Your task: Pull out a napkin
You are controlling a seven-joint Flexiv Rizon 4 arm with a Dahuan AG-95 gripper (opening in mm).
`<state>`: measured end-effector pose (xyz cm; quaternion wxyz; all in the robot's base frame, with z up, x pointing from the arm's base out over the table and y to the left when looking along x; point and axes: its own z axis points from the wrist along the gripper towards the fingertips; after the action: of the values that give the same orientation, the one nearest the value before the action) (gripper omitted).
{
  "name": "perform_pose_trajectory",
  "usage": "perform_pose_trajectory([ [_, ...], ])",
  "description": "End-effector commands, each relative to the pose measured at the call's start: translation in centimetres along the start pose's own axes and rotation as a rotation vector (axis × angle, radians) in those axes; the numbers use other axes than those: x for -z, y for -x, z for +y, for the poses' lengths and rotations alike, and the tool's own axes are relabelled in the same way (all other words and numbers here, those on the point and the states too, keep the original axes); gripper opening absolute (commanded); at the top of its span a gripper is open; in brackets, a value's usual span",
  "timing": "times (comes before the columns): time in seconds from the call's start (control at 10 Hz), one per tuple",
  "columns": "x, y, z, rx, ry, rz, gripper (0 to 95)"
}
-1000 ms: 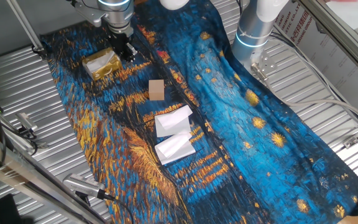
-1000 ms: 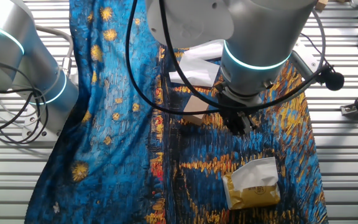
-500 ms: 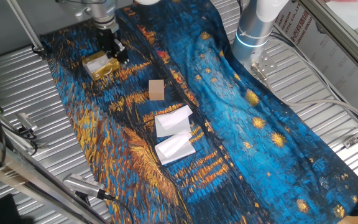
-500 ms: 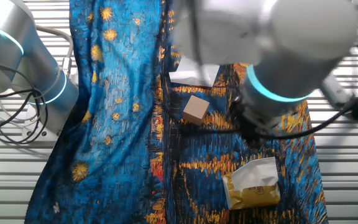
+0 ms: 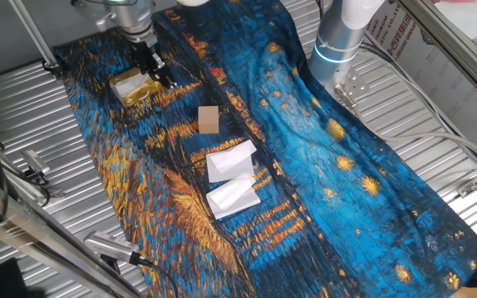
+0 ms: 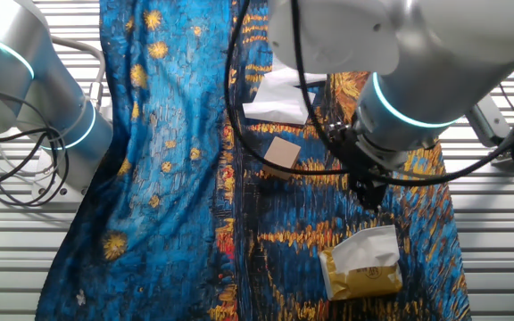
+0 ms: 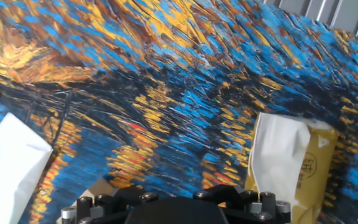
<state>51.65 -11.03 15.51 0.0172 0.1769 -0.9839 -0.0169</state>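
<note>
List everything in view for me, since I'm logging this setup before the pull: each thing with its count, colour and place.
Shiny gold-yellow tissue packet: one, gold, far left end of the cloth, below and to one side of the gripper.
White napkin sticking out of the packet: one, white, at the packet's open top.
Small wooden block: one, light brown, mid-cloth between the packet and the folded napkins.
Folded white napkins: two, white, one behind the other along the cloth near the cloth's middle, creased flaps raised.
Painted-pattern cloth: one, blue and gold, covering the ribbed metal table.
Second robot arm base: one, white-grey, far edge.
Two-finger gripper: one, black, well above the cloth, off to the packet's side, holding nothing visible.
</note>
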Motion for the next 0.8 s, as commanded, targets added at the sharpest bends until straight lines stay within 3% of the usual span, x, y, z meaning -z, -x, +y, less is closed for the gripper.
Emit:
perform_pose_trajectory([
  [0.1, 0.11, -0.3, 0.1, -0.002, 0.002, -0.011, 95.0],
  [0.6, 0.11, -0.3, 0.1, 0.028, -0.006, -0.006, 95.0],
  [0.7, 0.11, -0.3, 0.1, 0.07, -0.027, -0.008, 95.0],
  [0.8, 0.11, -0.3, 0.1, 0.135, -0.025, -0.027, 95.0],
])
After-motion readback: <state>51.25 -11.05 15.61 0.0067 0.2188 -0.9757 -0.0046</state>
